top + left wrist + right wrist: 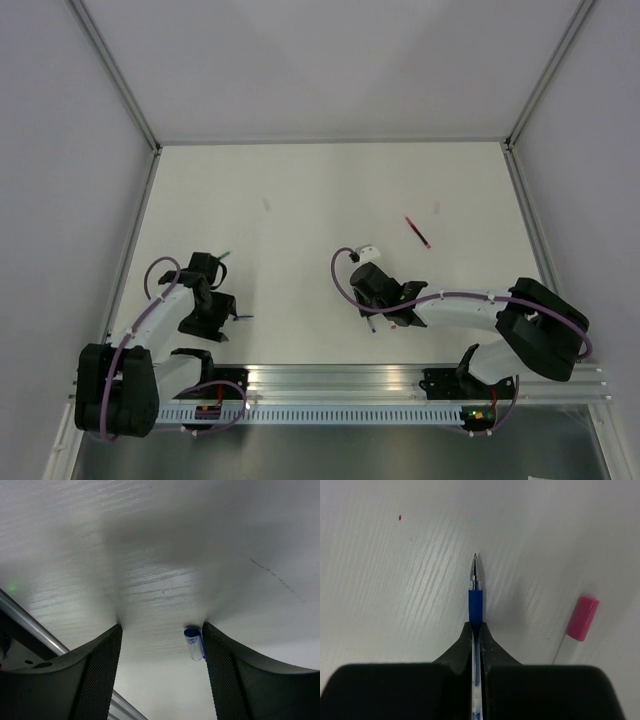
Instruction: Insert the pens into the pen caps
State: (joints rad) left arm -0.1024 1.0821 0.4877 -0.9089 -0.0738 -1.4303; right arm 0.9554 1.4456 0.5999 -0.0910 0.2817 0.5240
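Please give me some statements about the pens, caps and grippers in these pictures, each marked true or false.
1. The right gripper is shut on a blue pen. True.
2. The pen's tip sticks out beyond that gripper. True.
3. The left gripper holds a red cap. False: its jaws stand open, with a blue cap lying between them.
4. The pink cap sits on the blue pen. False: it lies apart from it on the table.

The slim blue stick pen (475,605), metal tip exposed, sits clamped in the right hand (476,626), while a short blue plastic cap (193,644), a short pink plastic cap (582,618) and a slim red pen (418,231) lie on the desk (300,200).
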